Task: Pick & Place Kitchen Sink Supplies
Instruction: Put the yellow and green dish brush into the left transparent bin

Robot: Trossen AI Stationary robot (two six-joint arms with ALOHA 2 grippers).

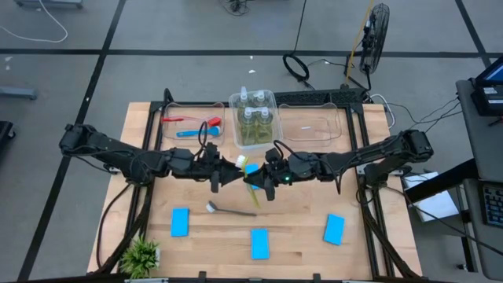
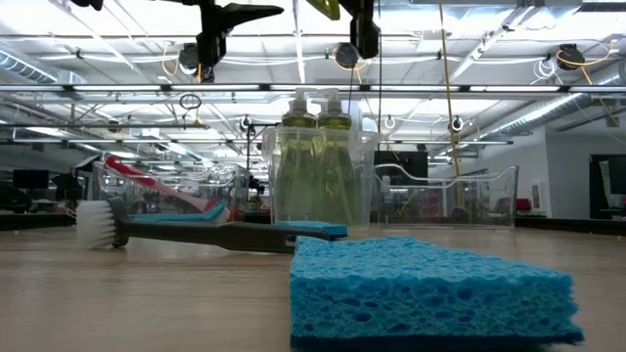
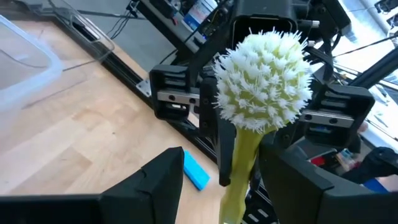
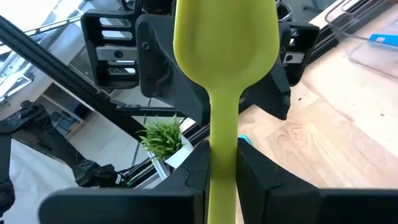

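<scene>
Mid-table, above the boards: I have the yellow-green brush [image 1: 250, 169] pinched by its handle in my right gripper [image 1: 258, 179], fingers clamped tight on the stem in the right wrist view. The brush's long axis lies across the line between my two grippers, head end toward the bin of bottles, and the bristles face the left arm. The left gripper's fingers [image 3: 158, 180] stand apart on either side of the handle just below the head, not closed on it; looks like a hand-over. Both grippers are almost nose to nose, and the left is the nearer to the head. The bin of bottles [image 1: 254, 118] lies beyond them.
</scene>
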